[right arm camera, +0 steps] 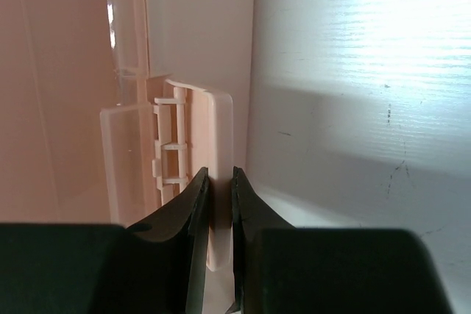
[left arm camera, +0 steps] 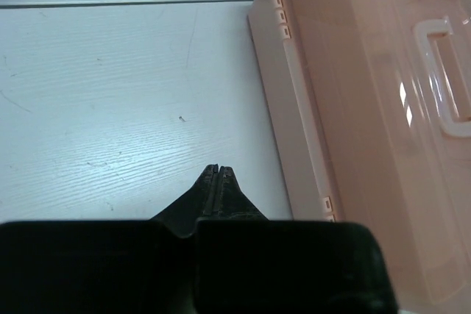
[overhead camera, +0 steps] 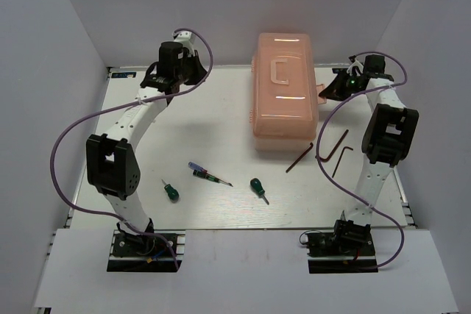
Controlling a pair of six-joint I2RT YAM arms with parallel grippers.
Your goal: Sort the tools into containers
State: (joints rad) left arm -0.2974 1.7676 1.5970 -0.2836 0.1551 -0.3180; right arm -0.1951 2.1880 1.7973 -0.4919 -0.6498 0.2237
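1. Peach-pink translucent plastic toolbox (overhead camera: 285,93): lid closed, white handle (overhead camera: 281,70) lying flat on top. It stands at the far centre-right of the table. Its latch (right arm camera: 210,130) is on the right side.
2. Two stubby green-handled screwdrivers: one near-left (overhead camera: 171,192), one near-centre (overhead camera: 257,187). Both lie flat.
3. Slim blue-and-red-handled screwdriver (overhead camera: 208,175): lies flat between them, tip pointing right.
4. Three thin dark L-shaped hex keys: one just near the toolbox's right corner (overhead camera: 300,157), the other two further right (overhead camera: 341,163).
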